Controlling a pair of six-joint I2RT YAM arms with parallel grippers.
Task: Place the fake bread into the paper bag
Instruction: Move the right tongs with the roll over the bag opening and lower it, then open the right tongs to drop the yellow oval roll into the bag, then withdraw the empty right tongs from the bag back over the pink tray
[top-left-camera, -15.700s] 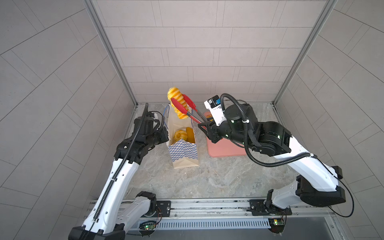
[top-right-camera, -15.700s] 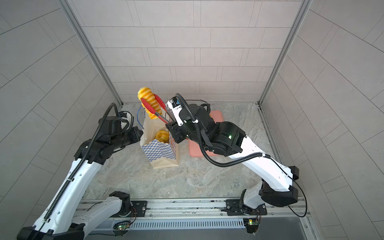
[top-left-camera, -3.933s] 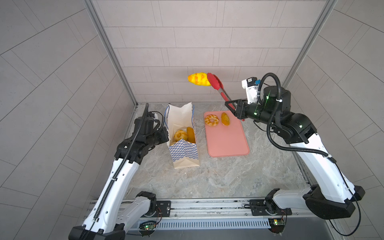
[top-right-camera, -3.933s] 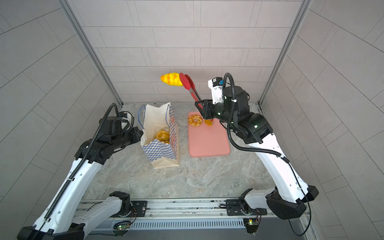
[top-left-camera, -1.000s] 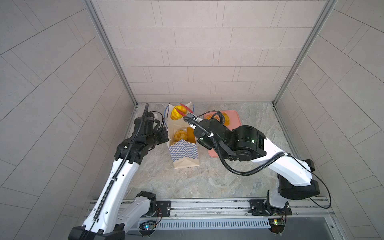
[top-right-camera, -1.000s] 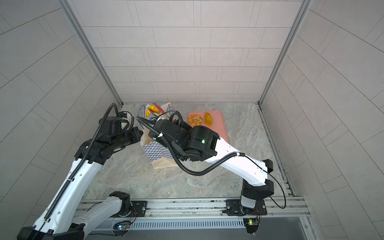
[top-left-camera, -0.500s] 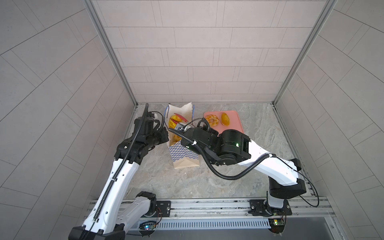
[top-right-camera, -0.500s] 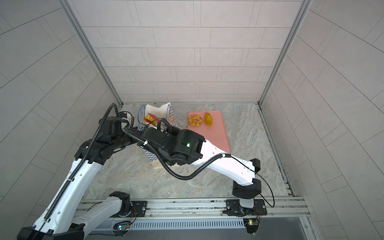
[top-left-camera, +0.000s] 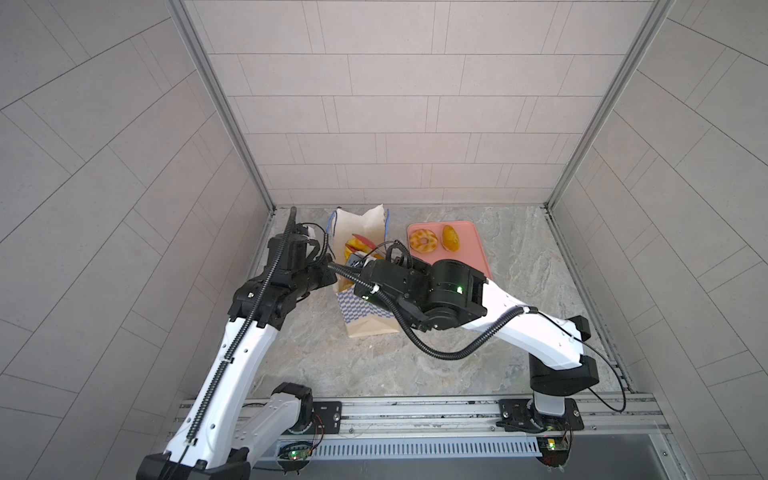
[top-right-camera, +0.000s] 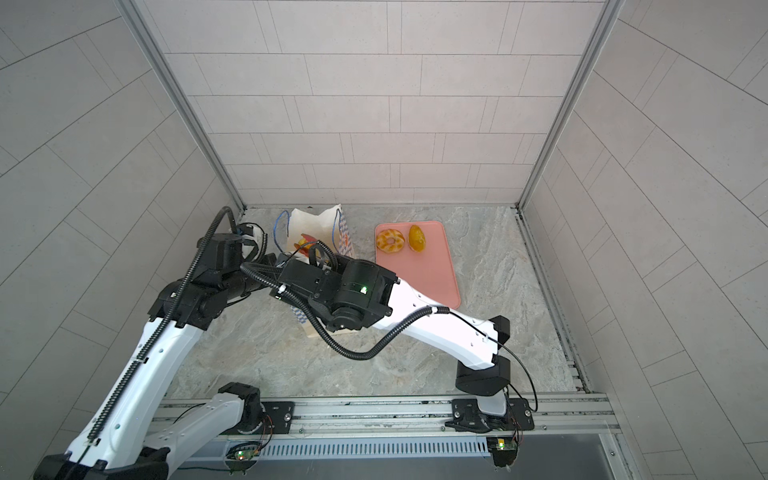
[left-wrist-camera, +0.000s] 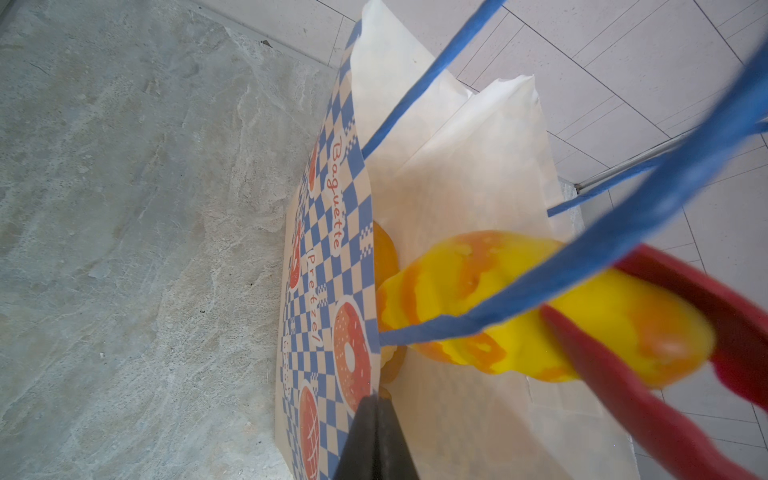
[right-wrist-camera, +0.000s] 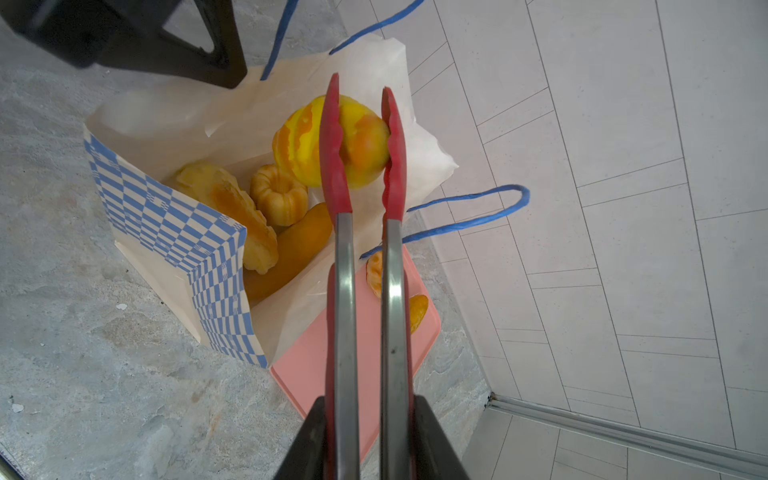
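Lowered tongs (right-wrist-camera: 344, 291), gripped by right pincer (right-wrist-camera: 365, 436), hold fake bread (right-wrist-camera: 361, 145) inside paper bag (right-wrist-camera: 166, 232) rim left pincer (left-wrist-camera: 376, 436) pinches.

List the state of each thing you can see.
paper bag: upright, mouth open.
left gripper: shut on the paper bag's rim.
right gripper: shut on the tongs.
tongs: squeezed onto the striped roll.
striped roll: gripped at the bag's mouth, not released.
pastries: three lying inside the bag.
ring doughnut: lying on the pink tray.
oval bun: on the tray, beside the doughnut.
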